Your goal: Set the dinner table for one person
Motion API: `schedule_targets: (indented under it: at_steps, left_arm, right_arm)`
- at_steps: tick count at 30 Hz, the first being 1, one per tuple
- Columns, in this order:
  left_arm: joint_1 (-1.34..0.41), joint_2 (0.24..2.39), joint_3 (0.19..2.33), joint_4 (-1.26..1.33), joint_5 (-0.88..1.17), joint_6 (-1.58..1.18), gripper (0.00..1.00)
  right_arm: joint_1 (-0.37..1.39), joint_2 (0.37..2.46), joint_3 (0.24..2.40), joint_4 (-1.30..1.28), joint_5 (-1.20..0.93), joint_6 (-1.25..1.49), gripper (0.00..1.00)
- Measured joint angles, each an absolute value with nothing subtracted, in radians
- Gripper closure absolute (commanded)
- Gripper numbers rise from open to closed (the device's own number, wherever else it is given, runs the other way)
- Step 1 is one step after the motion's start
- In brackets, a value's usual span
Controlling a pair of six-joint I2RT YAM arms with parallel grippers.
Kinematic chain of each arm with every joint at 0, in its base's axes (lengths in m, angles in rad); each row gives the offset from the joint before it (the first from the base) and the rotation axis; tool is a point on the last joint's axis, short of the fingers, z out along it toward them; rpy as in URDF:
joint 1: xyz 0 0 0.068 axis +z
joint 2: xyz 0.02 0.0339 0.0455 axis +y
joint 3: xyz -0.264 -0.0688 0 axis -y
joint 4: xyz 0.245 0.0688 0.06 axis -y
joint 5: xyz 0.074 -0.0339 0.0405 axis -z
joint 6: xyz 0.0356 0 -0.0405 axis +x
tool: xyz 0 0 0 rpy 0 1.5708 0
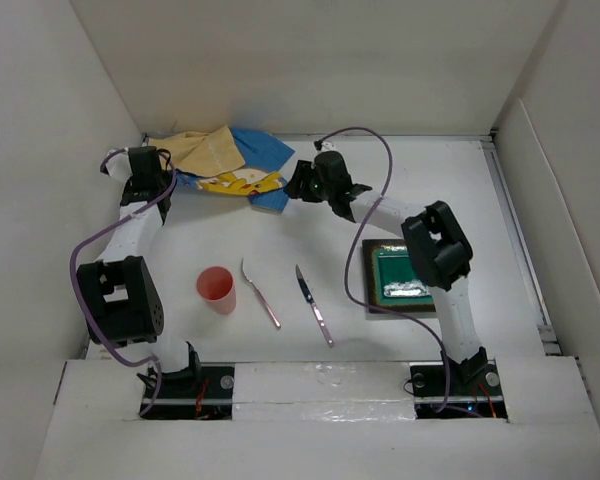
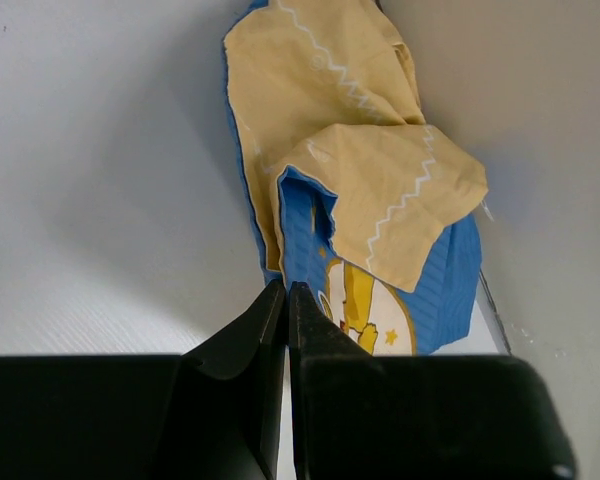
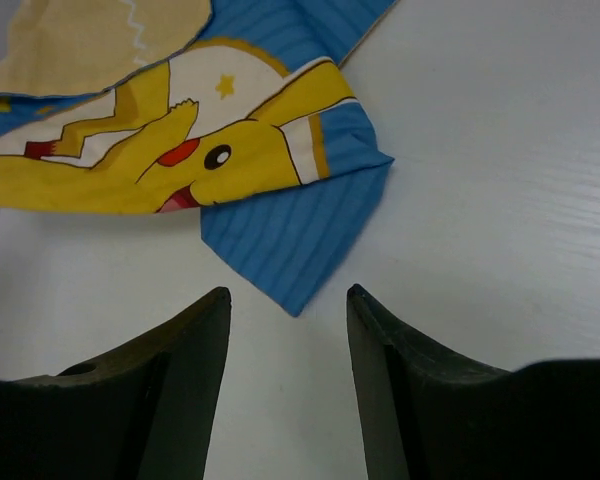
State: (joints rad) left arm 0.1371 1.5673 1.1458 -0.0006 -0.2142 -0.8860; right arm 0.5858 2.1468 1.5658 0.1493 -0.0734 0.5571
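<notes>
Two arms are reaching toward the far side of the dinner table (image 1: 280, 235). The blue placemat (image 1: 265, 152) is lying there crumpled, close to the back wall, with its tan underside folded over the top. The left gripper (image 2: 285, 292) is pressing its fingers together, and the tips are meeting the left edge of the cloth. I cannot tell if any fold is caught between them. The right gripper (image 3: 288, 295) is hanging low over the white surface with its fingers apart. The blue corner of the placemat is pointing into the gap just ahead of the tips, and neither finger is touching it.

Nearer to the arm bases, a pink cup (image 1: 216, 289) is standing upright. To its right a spoon or fork (image 1: 260, 293) and then a knife (image 1: 314, 305) are lying apart from each other, handles toward the bases. At the right side a green tray (image 1: 380, 262) is sitting on a dark square mat (image 1: 368, 306), and the right arm is partly covering it.
</notes>
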Motion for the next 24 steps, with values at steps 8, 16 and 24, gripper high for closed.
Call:
schedule_targets:
  at_steps: [8, 16, 24]
  left_arm:
    - [0.137, 1.516, 1.146, 0.011, -0.188, -0.873, 1.00]
    - [0.137, 1.516, 1.145, 0.011, -0.184, -0.872, 1.00]
    - [0.137, 1.525, 1.145, 0.011, -0.179, -0.872, 1.00]
  right_arm:
    - [0.650, 2.321, 1.694, 0.052, -0.021, 0.709, 0.51]
    - [0.680, 2.352, 1.761, -0.016, 0.042, 0.761, 0.69]
    - [0.662, 2.361, 1.756, -0.024, 0.093, 0.792, 0.96]
